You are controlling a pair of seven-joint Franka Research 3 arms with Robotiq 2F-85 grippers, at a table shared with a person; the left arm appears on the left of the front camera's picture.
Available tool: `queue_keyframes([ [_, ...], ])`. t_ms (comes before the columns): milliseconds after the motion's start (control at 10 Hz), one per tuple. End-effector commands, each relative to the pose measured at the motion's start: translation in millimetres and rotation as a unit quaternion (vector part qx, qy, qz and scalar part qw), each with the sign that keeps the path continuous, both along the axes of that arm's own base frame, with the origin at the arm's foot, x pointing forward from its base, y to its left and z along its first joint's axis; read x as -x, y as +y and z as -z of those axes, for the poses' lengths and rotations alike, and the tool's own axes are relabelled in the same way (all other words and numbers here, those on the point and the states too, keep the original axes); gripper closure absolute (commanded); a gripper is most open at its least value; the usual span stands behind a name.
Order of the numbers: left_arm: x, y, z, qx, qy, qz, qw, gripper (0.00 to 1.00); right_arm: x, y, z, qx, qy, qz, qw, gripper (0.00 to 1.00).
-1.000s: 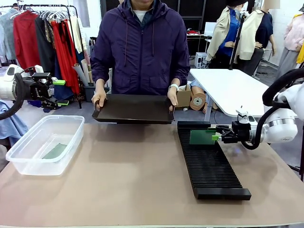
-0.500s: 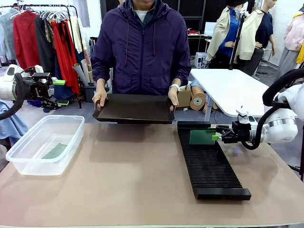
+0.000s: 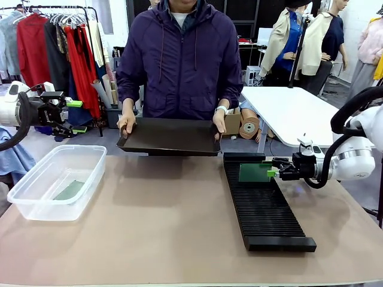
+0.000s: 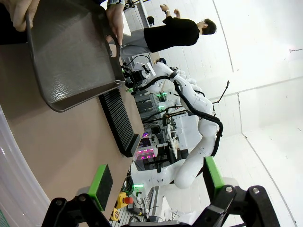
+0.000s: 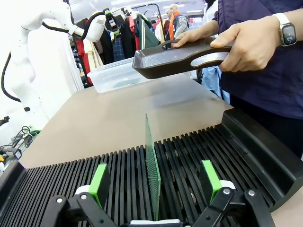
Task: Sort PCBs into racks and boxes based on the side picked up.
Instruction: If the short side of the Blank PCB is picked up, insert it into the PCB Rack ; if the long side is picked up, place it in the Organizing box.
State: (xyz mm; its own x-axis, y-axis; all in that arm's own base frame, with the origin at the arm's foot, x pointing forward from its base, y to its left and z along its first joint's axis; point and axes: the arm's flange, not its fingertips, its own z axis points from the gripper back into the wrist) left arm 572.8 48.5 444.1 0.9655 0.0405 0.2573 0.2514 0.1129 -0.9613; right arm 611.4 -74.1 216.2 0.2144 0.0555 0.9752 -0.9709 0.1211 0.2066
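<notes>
1. We see the worktop [image 3: 161, 227] spread across the middle, and a person at twelve o'clock holds a black tray [image 3: 170, 137] by both ends just above its far edge, probably to offer or withdraw it.
2. The rack [image 3: 263, 206] lies lengthwise at about three o'clock, ribs running across it so boards can stand on edge in the slots.
3. The clear box [image 3: 57, 179] sits at nine o'clock, open side up, for boards that are dropped in flat.
4. The left end effector [image 3: 73, 116] hangs above and beyond the box at about ten o'clock, its jaws wide apart and holding nothing; we judge it is waiting.
5. The right end effector [image 3: 270, 170] is at the rack's far end, jaws spread with a gap on each side of the board, so we judge the board released.
6. One PCB [image 5: 151, 170] stands upright in a slot between those green pads [image 5: 99, 184].
7. Another PCB [image 3: 69, 190] lies flat on the box floor.
</notes>
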Motion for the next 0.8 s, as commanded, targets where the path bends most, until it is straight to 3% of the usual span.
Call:
queue_keyframes([
  [0,2.1,0.8,-1.9,-0.004,0.0,-0.001,1.0,0.0,-0.9,0.6,-3.6,-0.002,-0.003,0.001,1.0,0.0],
  [100,2.1,0.8,-1.9,-0.004,0.0,-0.001,1.0,0.0,0.0,0.0,0.0,0.0,0.0,0.0,1.0,0.0],
  [500,2.1,0.8,-1.9,-0.004,0.0,-0.001,1.0,0.0,-12.3,21.3,-57.2,-0.015,-0.008,-0.006,1.0,0.0],
  [700,2.1,0.8,-1.9,-0.004,0.0,-0.001,1.0,0.0,-8.6,32.2,-86.2,-0.008,0.031,-0.011,0.999,0.0],
])
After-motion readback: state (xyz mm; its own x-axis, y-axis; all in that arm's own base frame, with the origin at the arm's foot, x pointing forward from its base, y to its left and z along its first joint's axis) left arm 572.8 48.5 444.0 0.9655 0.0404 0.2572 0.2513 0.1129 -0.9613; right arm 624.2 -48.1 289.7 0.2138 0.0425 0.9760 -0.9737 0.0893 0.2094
